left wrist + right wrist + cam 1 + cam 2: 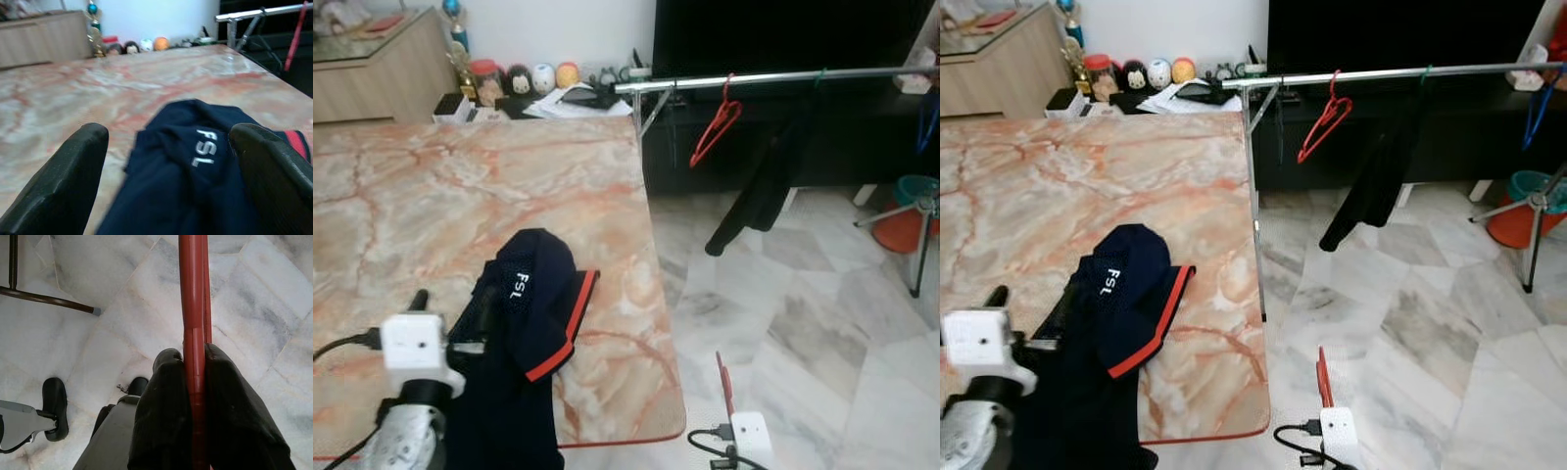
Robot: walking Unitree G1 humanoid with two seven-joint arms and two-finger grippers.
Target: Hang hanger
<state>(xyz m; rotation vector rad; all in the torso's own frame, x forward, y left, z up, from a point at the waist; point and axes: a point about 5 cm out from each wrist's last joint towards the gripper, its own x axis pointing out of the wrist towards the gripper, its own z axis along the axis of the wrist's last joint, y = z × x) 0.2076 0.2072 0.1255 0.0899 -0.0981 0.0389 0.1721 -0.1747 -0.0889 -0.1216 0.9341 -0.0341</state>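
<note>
At about 1 o'clock from the right gripper (194, 382), clamped on the upright red hanger (194, 298), lies the horizontal clothes rail (773, 77), far ahead.

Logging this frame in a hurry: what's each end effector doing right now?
Left end effector: open, over the navy garment on the table.
Right end effector: shut on the red hanger.

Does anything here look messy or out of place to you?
A navy garment lies crumpled on the marble table, spilling over its near edge beside the open left gripper. On the rail a dark garment droops unevenly to one side. The right gripper holds a red hanger.
</note>
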